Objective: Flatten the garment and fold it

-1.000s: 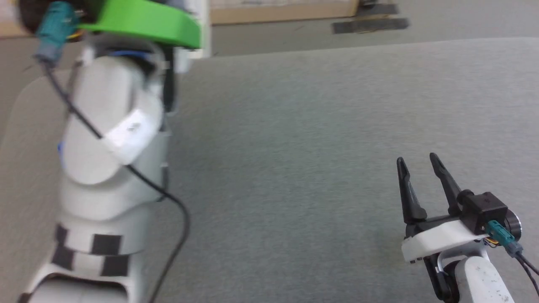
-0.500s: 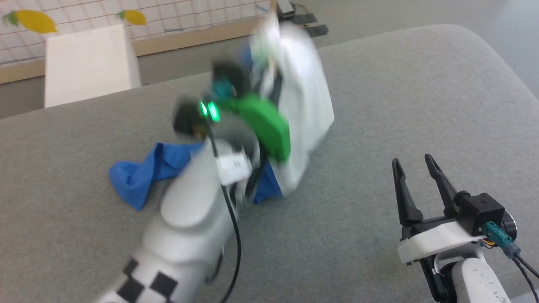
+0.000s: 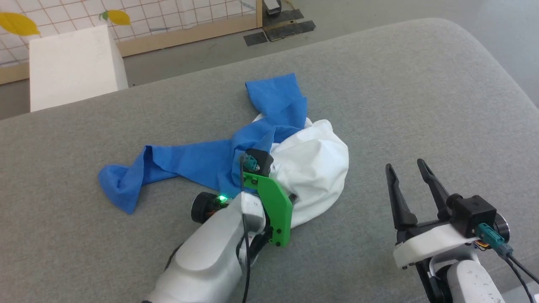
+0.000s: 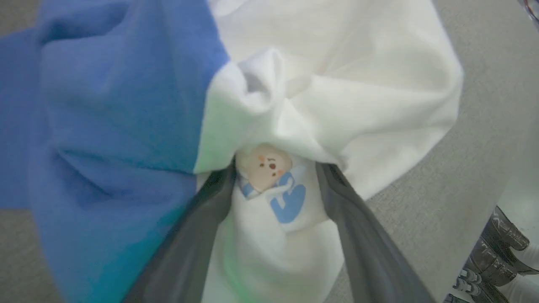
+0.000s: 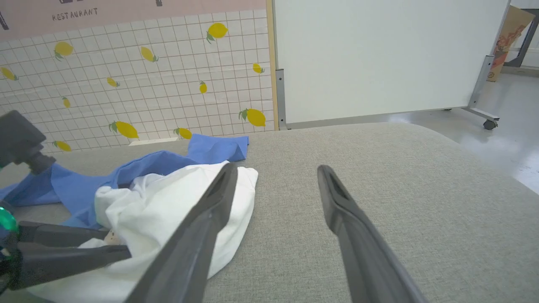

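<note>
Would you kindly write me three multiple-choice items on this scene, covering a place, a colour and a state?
1. Where does the garment lie? A in a basket; B on the grey surface; C on a chair.
2. What colour are its sleeves? A red; B green; C blue.
3. How is the right hand? A open, empty; B shut on cloth; C shut, empty.
Key: B, it lies crumpled on the grey surface; C, both sleeves are bright blue; A, it gapes with nothing in it.
</note>
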You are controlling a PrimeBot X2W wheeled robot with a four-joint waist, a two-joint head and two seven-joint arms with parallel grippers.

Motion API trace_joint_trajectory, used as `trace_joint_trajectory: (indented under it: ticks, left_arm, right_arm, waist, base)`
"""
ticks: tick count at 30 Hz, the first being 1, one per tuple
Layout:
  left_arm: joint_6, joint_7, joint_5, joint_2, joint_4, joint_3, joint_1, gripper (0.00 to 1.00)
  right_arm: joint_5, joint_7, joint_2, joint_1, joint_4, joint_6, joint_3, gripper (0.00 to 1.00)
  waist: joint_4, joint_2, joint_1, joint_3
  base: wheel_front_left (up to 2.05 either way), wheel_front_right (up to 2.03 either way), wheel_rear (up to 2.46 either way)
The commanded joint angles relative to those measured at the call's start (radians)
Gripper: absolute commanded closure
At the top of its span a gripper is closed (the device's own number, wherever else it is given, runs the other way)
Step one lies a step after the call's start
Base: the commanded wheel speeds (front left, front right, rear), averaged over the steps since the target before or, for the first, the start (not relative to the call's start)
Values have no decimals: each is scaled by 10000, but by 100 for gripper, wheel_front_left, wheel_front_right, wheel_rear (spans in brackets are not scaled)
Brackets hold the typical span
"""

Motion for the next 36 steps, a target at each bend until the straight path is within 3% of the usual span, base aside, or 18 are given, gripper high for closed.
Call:
trace_joint_trajectory:
  ticks: [1, 7, 9, 14, 20, 26, 36]
  left_arm:
    - [41, -580, 122, 168, -110, 118, 252, 0]
    - [700, -4979, 984, 980, -1568, 1097, 585, 0]
    - [959, -5691, 1115, 1245, -2014, 1475, 893, 0]
    - [1296, -5988, 1886, 1918, -3789, 2679, 1778, 0]
    - [1120, -5994, 2912, 2147, -5299, 4081, 3315, 0]
    - [839, -5996, 3540, 1957, -5841, 5127, 4657, 0]
    - [136, -5996, 4147, 1092, -5969, 6103, 5658, 0]
  right_arm:
    - [36, 6, 1, 18, 18, -15, 16, 0]
    - [-36, 68, 1, 122, -125, -15, -46, 0]
    - [-75, 104, 1, 161, -192, -15, -105, 0]
    - [-122, 187, 1, 209, -387, -15, -228, 0]
    - [-127, 230, 1, 163, -549, -15, -312, 0]
    - [-113, 258, 1, 171, -529, -15, -285, 0]
    - [-332, 451, 1, 295, -766, -15, -293, 0]
  waist:
    - [115, -1, 1, -81]
    - [489, -1, 1, -228]
    - [634, -1, 1, -243]
    - [1009, -1, 1, -159]
    - [1362, -1, 1, -45]
    - [1589, -1, 1, -148]
    - [2236, -1, 1, -253]
  base:
    - [0, 0, 0]
    - [0, 0, 0]
    - [0, 0, 0]
    - [0, 0, 0]
    - [0, 0, 0]
    - [0, 0, 0]
    - [0, 0, 0]
